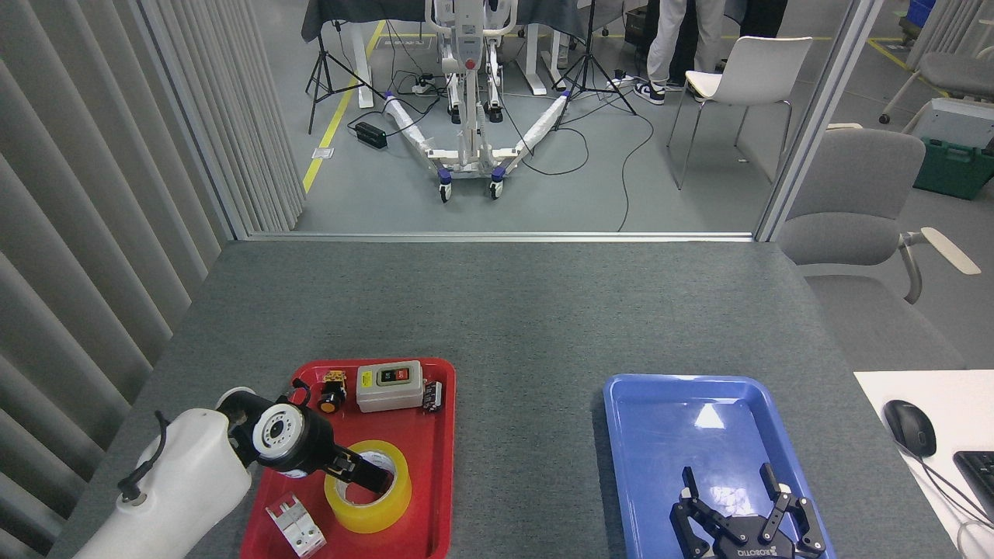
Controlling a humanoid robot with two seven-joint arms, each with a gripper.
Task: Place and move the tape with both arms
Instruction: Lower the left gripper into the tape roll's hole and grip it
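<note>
One cam only, my head view, so no 2nd view to share w/ it. It looks fwd and steeply down over the grey table (497, 310), near enough that the near edge is cut off. My left arm (178, 489) enters at 7 o'clock, my right gripper (742, 501) pokes in at 5. The table runs up to 12, then a floor sill and the room beyond, seen far and from above.
</note>
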